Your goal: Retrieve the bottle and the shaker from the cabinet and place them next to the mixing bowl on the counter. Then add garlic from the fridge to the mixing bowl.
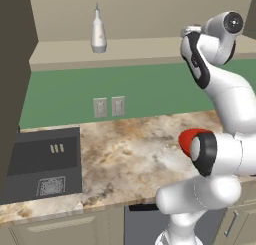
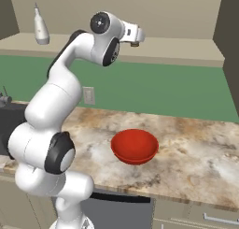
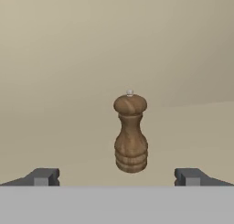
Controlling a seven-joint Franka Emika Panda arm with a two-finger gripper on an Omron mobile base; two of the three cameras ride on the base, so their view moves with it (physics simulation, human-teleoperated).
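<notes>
Up in the cabinet, the claw points straight at the shaker, its two dark tips spread wide apart with nothing between them. The shaker stands upright on the tan shelf floor, centred between the tips but beyond them, not touched. In the base views the shaker itself is hard to make out: the arm's wrist covers it from the left, and from the right there is just a small dark speck under the hand, too small to be sure of.

The bottle stands upright on the same shelf, well to the left of the hand, near the shelf's front edge; it also shows at the far left of the right base view.

Down on the counter sits the mixing bowl, whole in the right base view. From the left, only a red sliver of it peeks out behind the arm's elbow joint. A dark sink lies at the counter's left end, cut off by a dark panel at the frame edge.
</notes>
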